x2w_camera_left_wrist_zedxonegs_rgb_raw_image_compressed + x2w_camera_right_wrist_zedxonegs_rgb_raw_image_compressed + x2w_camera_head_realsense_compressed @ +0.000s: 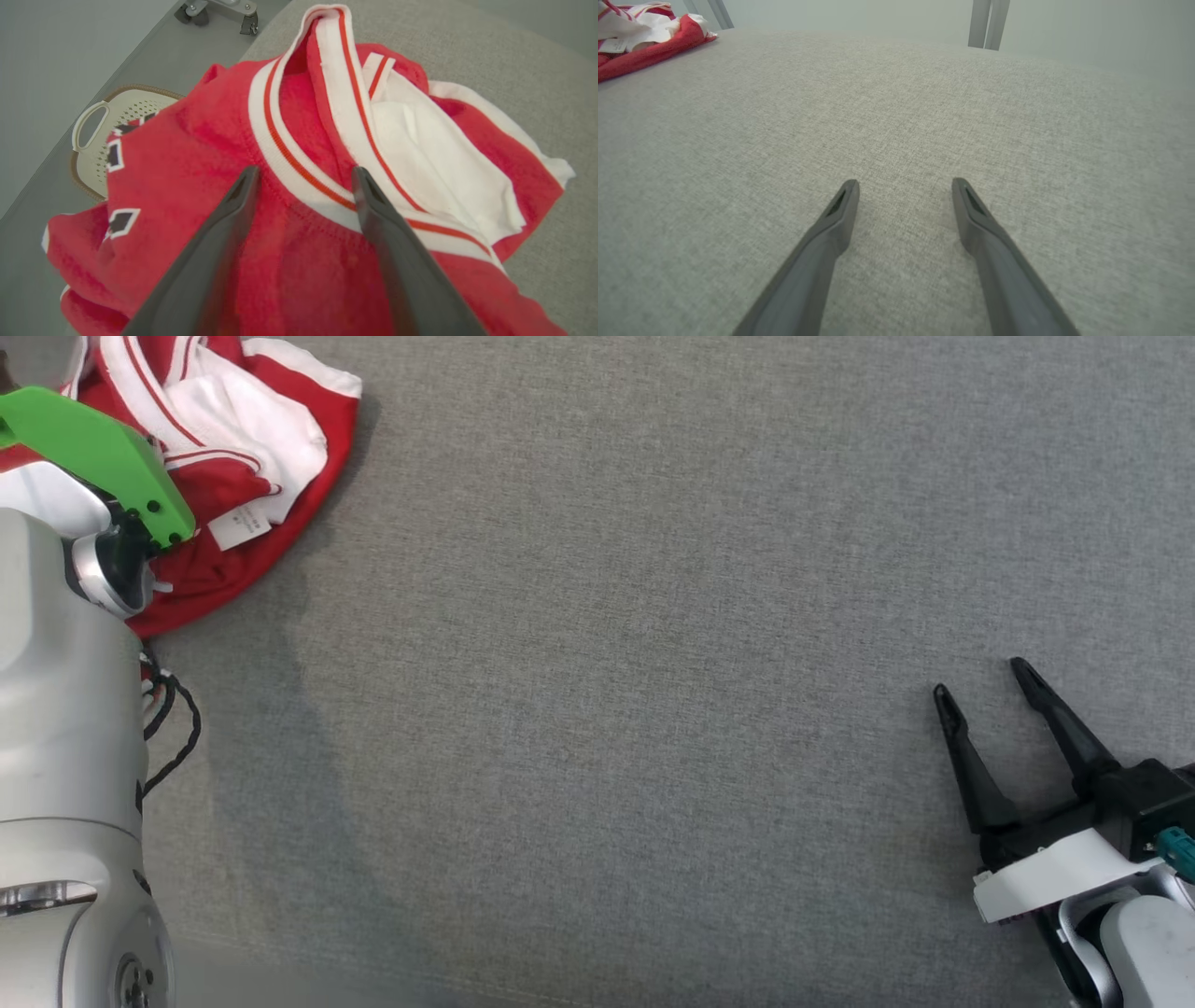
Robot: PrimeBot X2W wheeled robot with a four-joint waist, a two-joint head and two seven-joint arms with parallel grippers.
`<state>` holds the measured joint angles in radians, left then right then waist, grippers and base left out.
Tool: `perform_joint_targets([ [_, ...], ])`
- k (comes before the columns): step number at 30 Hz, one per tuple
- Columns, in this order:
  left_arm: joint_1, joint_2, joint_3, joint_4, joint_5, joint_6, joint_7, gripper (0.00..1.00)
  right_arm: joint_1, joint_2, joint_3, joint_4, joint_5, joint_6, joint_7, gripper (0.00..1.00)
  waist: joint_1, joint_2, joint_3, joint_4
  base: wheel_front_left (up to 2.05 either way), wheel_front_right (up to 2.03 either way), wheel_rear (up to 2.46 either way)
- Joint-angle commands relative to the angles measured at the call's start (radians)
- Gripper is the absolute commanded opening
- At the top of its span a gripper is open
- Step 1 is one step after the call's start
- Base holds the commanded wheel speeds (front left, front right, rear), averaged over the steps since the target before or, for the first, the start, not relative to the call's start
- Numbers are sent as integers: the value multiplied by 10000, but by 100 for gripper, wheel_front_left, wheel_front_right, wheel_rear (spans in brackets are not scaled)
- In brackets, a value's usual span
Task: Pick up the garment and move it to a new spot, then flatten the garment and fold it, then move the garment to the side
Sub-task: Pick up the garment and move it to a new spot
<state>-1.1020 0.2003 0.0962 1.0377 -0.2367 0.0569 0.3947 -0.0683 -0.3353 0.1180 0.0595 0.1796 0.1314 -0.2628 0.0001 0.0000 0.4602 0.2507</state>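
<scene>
Left gripper point(304, 172), jaws wide and empty, hangs over the red-and-white garment point(187, 154), tips straddling its striped collar band point(258, 126). Right gripper point(979, 678), equally wide, holds nothing over the bare grey table point(653, 663), well apart. The garment lies crumpled at the table's far left corner. Risk: a pinch catching one layer may slip, or drag the heap over the edge toward the basket point(93, 135) below. White tag point(240, 525): print too small to read.

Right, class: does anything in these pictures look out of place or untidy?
The red and white garment lies crumpled at the far left corner of the grey surface, its label showing, and part hangs past the edge above a basket.
</scene>
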Motion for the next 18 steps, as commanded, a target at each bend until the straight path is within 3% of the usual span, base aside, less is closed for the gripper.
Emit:
perform_joint_targets([
  [1, -128, 67, -120, 222, 107, -6, 99, 100, -142, -86, -97, -62, 38, -13, -30, 100, -1, 0, 483, -367, 0, 0, 0],
  [5, -124, 22, -39, 695, -76, 109, 74, 100, -127, -108, -194, -124, 76, -13, -22, 100, -1, 0, 669, -442, 0, 0, 0],
  [8, -76, 62, -81, 918, -113, -67, -229, 100, -130, -110, -250, -114, 89, -15, -7, 100, -1, 0, 735, -458, 0, 0, 0],
  [9, -61, 85, -115, 912, -86, -113, -438, 9, -126, -106, -264, -102, 86, -15, -5, 100, -1, 0, 737, -453, 0, 0, 0],
  [10, -53, 101, -93, 886, -127, -167, -752, 0, -111, -94, -286, -82, 83, -16, -5, 100, -1, 0, 726, -441, 0, 0, 0],
  [18, -324, 466, -355, 399, 58, -849, -3356, 0, 49, 211, -265, 178, 21, -15, -6, 100, -1, 0, -53, -214, 0, 0, 0],
])
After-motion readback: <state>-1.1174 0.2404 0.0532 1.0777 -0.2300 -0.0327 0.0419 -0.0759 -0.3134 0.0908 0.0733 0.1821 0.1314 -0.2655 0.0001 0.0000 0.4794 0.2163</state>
